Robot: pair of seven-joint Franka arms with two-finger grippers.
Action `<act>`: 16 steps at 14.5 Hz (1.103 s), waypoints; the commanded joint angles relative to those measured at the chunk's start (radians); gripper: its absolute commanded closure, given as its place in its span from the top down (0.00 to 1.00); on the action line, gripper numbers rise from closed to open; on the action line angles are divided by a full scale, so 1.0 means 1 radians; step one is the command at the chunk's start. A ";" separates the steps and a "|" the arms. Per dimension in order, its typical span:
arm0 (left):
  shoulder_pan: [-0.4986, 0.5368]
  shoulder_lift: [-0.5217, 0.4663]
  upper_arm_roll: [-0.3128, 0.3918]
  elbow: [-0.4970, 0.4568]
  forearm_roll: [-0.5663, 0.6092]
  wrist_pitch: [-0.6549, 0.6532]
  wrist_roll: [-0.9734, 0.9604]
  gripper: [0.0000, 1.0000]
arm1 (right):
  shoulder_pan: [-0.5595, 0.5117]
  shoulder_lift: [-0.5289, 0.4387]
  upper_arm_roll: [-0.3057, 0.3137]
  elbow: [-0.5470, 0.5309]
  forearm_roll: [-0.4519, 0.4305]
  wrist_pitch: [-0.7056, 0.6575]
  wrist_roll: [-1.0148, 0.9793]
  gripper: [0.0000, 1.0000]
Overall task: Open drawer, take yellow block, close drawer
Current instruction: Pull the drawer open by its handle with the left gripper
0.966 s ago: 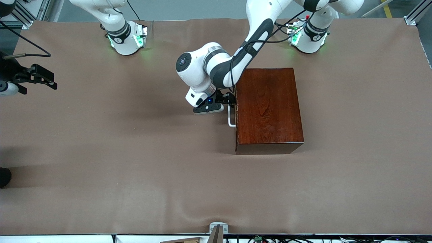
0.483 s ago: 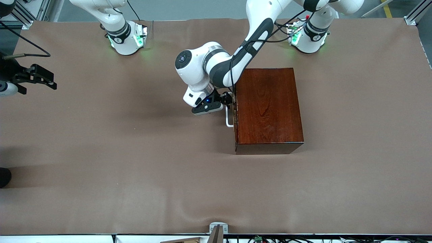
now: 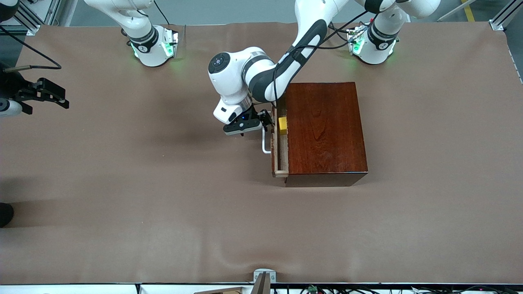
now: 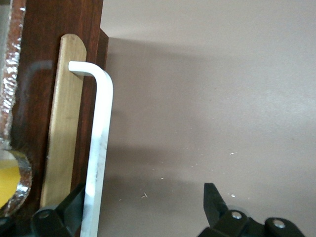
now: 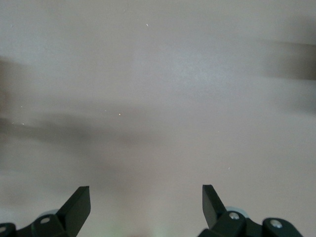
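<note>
The drawer is seen partly pulled out of the box, the block lying in it, the left gripper spread wide — one finger hooked at the handle — while the right gripper, jaws apart, waits over bare table.

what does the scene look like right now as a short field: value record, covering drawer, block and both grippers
drawer: pale light-wood drawer partly out of the glossy reddish-brown wooden box
handle: white U-shaped bar handle
block: small bright-yellow cube lying in the drawer
left gripper: open, one finger hooked on the handle, not clamped
right gripper: open, holds nothing, waits over brown table cover at the right arm's end
</note>
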State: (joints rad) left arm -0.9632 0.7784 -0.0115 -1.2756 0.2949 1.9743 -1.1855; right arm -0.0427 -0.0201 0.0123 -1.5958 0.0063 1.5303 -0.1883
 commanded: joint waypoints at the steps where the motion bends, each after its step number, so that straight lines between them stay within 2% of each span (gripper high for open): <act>1: -0.012 0.053 -0.012 0.067 0.012 0.084 -0.051 1.00 | -0.014 0.005 0.006 0.010 0.012 -0.002 -0.002 1.00; 11: -0.026 0.061 -0.016 0.081 0.007 0.190 -0.057 1.00 | -0.029 0.037 0.006 0.011 0.012 0.004 -0.002 1.00; 16: -0.032 0.045 -0.021 0.078 -0.008 0.193 -0.068 1.00 | -0.035 0.049 0.006 0.011 0.009 0.005 0.001 1.00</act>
State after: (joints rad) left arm -0.9878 0.7943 -0.0234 -1.2577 0.2931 2.1477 -1.2185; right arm -0.0545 0.0254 0.0053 -1.5958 0.0063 1.5370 -0.1881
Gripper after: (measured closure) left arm 0.000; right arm 0.000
